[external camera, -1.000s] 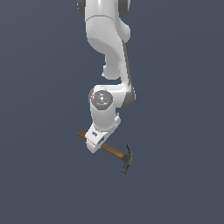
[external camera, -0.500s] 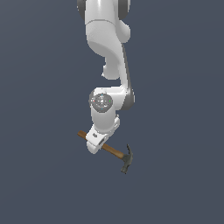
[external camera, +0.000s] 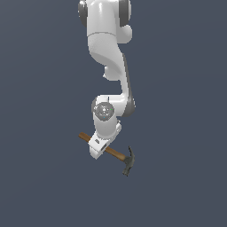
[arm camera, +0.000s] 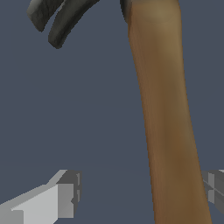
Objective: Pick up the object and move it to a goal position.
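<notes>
While pincer (external camera: 96, 148) straddles hammer (external camera: 116, 154) handle on tabletop (external camera: 44, 177) — fingers (arm camera: 61, 199) spread, one well clear of wood — grasp not yet made; closing, lift, carry to goal remain.

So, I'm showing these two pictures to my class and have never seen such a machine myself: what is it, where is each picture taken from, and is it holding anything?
Both are simulator renders. The exterior view shows a white robot arm reaching down over a plain grey floor. Its tool is over the brown handle of a hammer, whose dark head points to that view's right. The wrist view looks out from the arm's wrist: the handle runs between two grey fingers. One finger stands clear of the handle, so a firm grip cannot be confirmed.
</notes>
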Robot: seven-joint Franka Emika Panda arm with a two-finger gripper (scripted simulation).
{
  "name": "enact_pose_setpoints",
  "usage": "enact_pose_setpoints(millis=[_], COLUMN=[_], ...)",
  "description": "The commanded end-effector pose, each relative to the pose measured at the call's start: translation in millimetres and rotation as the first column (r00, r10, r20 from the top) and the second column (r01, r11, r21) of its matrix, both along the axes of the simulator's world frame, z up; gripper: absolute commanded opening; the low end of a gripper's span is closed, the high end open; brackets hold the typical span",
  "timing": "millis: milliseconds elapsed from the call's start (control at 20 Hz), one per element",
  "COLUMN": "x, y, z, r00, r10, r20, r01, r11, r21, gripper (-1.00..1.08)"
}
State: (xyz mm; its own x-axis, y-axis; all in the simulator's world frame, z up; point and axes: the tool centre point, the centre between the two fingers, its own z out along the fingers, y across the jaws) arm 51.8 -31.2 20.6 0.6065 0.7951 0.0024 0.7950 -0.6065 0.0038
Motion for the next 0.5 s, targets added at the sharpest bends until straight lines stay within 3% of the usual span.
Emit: enact_pose_setpoints(millis=[0,50,450], x=[-1.1,-1.1,-1.1], y=[-0.4,-0.4,-0.4], z=[-4.0,-4.0,-4.0], r00=[1.0,1.0,1.0], r10=[-0.001,-0.001,-0.001], r20=[-0.005,-0.005,-0.005], r01=[0.001,0.001,0.001], r11=[1.0,1.0,1.0], r21=[0.0,0.0,0.0], gripper=[1.0,-1.0,-1.0])
